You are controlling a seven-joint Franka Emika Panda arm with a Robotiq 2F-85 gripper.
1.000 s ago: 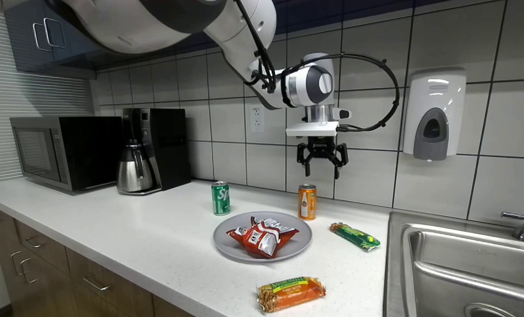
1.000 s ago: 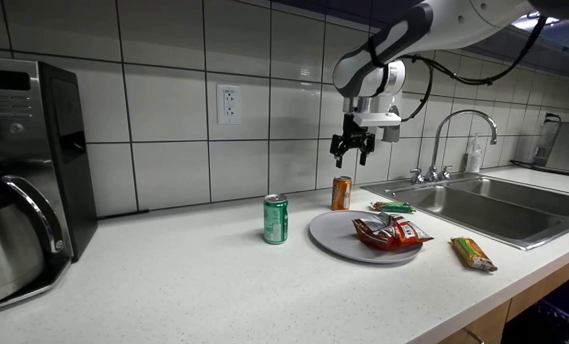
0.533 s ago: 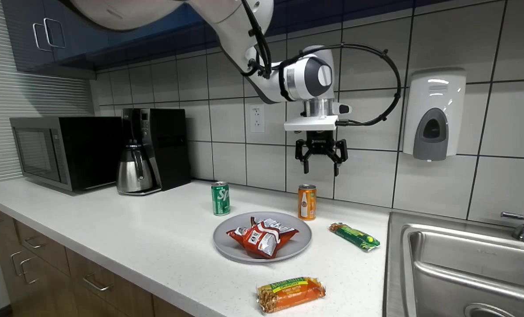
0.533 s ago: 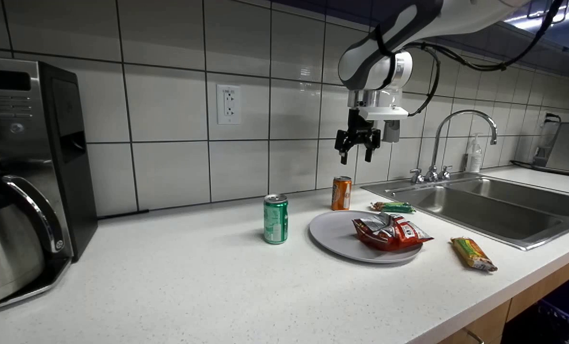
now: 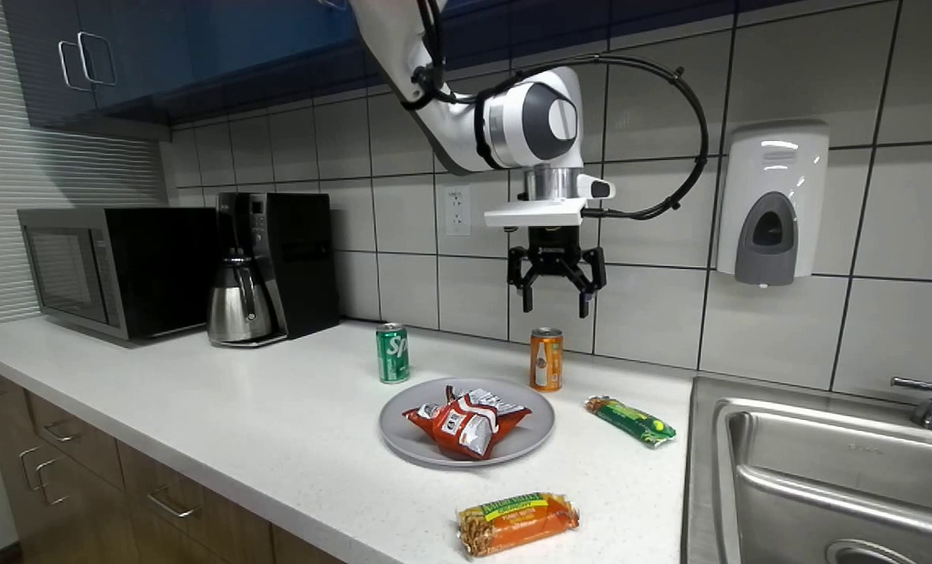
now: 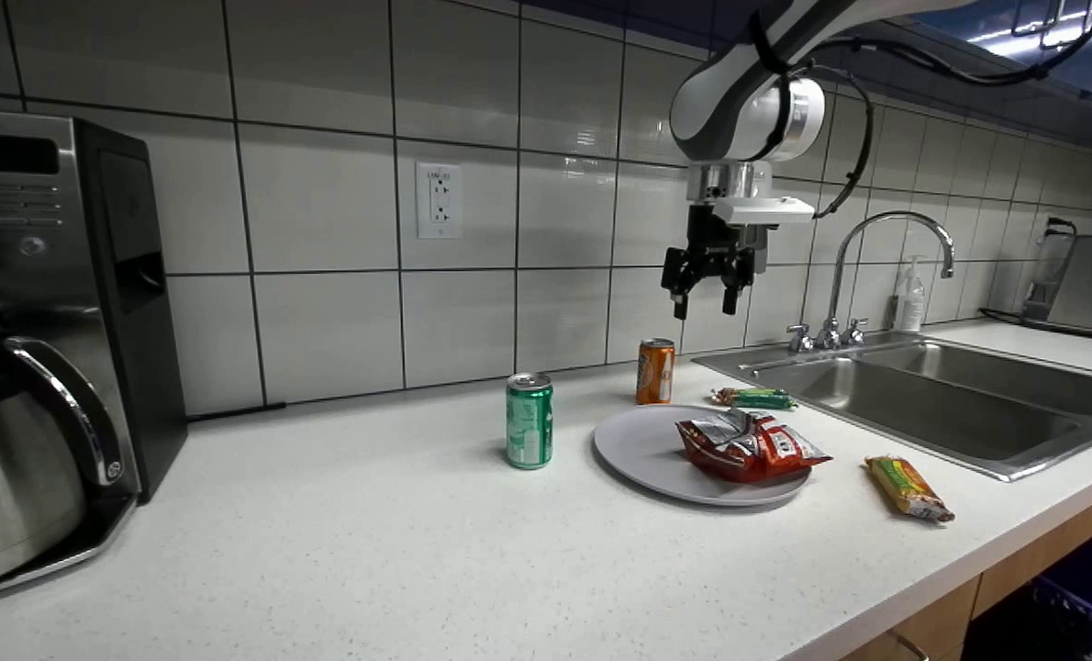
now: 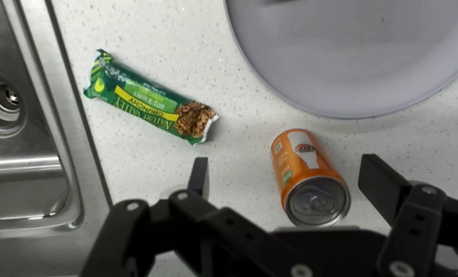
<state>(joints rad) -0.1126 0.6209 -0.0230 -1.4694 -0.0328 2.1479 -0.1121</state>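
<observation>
1. In an exterior view, shows the gripper (image 5: 556, 305) released, fingers parted wide and pointing down, in the air above the white counter (image 5: 278, 407).
2. Same view: places the orange can (image 5: 547, 360) upright on the counter, lower than the fingertips and clear of contact, near the tiled wall (image 5: 654, 313) and just behind the grey plate (image 5: 397, 423).
3. Same view: presents a red snack bag (image 5: 470, 423) lying on the plate, an orange-wrapped bar (image 5: 518, 524) in front, and a green-wrapped bar (image 5: 632, 421) between the orange can and the sink (image 5: 705, 470).
4. In an exterior view, with wall outlet (image 6: 440, 201) and faucet (image 6: 829, 332): confirms the parted fingers, higher than the orange can; includes a green can (image 6: 529, 422), upright beside the plate, not touching.
5. In the wrist view, frames the orange can between the parted fingers (image 7: 201, 177), closer to the right-hand one in the picture, with a narrow gap to the plate.
6. Same view: includes the green-wrapped bar with upside-down lettering, and the drain (image 7: 5, 98) at far left.
</observation>
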